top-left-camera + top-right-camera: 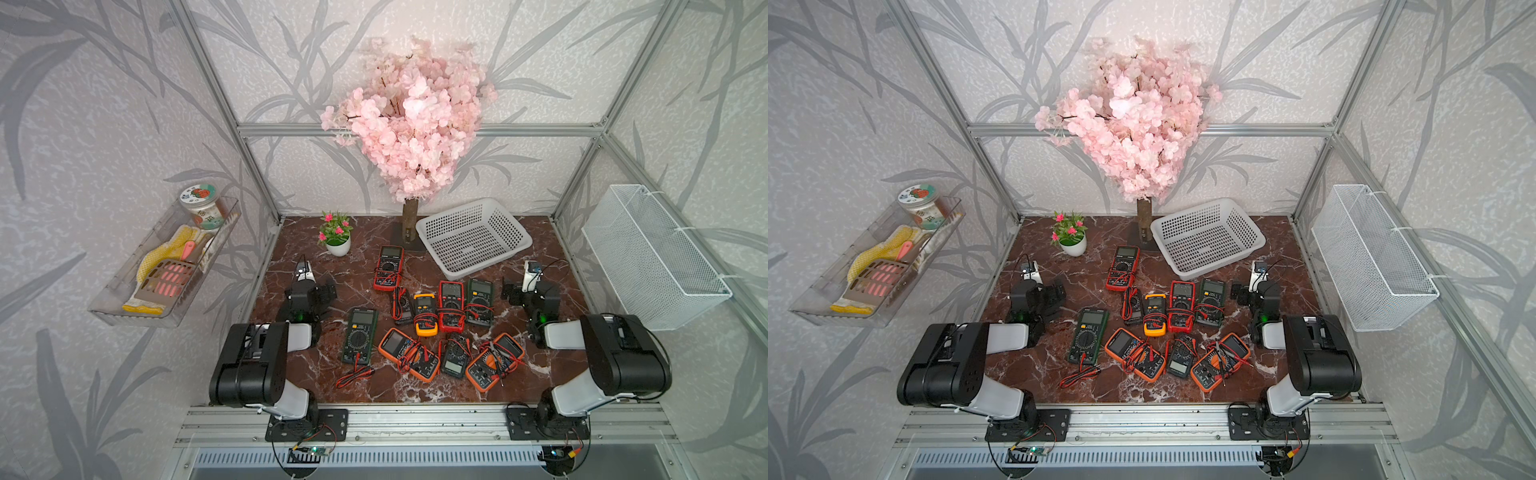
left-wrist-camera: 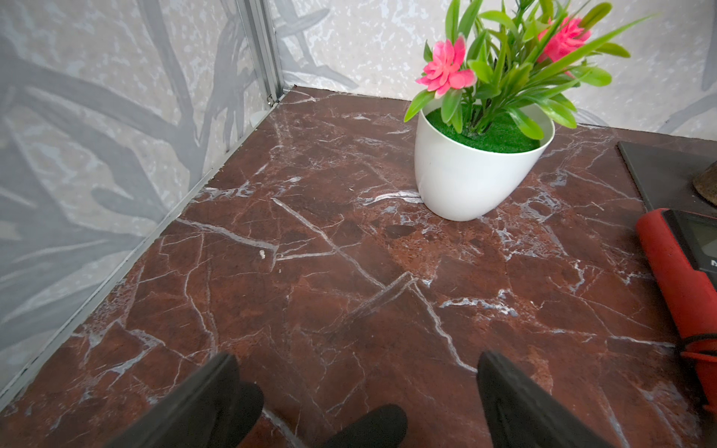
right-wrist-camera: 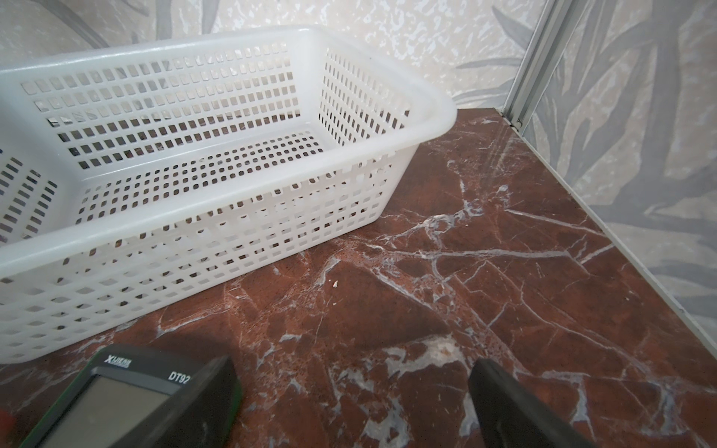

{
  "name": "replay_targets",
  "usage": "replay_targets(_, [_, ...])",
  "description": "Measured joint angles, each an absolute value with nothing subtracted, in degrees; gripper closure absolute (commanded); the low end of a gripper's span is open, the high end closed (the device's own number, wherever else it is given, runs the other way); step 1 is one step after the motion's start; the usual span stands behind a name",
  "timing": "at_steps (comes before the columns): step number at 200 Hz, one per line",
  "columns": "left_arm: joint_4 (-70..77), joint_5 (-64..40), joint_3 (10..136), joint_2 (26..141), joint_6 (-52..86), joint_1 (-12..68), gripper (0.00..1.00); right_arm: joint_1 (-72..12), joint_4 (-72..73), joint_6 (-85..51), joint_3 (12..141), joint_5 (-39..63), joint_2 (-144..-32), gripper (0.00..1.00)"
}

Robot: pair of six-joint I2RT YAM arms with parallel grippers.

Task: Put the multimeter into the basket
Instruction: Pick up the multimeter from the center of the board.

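Observation:
Several multimeters lie on the marble table in both top views: a red one [image 1: 388, 267] [image 1: 1122, 268] at the back, a dark green one [image 1: 360, 334] to the left, orange ones [image 1: 409, 354] in front. The white basket [image 1: 511, 232] [image 1: 1246, 232] [image 3: 232, 207] stands empty at the back right. My left gripper [image 1: 326, 287] [image 2: 357, 360] is open over bare table, with the red multimeter [image 2: 683, 271] off to its side. My right gripper [image 1: 510, 291] [image 3: 355, 364] is open with nothing in it, near the basket. A dark green multimeter [image 1: 480, 301] [image 3: 128, 399] lies beside one of its fingers.
A small potted plant [image 1: 337, 239] [image 2: 477, 170] and a pink blossom tree [image 1: 411, 120] on a dark base stand at the back. A white wire-mesh bin [image 1: 652, 257] hangs on the right wall, a clear tray [image 1: 166, 266] on the left wall. Red and black leads [image 1: 353, 376] trail near the front.

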State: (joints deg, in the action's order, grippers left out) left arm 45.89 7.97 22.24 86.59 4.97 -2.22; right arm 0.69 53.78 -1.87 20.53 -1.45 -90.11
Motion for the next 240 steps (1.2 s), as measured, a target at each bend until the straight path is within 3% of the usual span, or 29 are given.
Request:
replay_targets(109, [45.8,8.0,22.3,86.6,5.0,-2.2,0.0,0.7,54.0,-2.1,20.5,-2.2,-90.1,0.01])
replay_targets(240, [26.9,10.5,29.1,76.4,6.6,-2.0,0.0,0.5,48.8,-3.0,19.3,-5.3,-78.4,0.01])
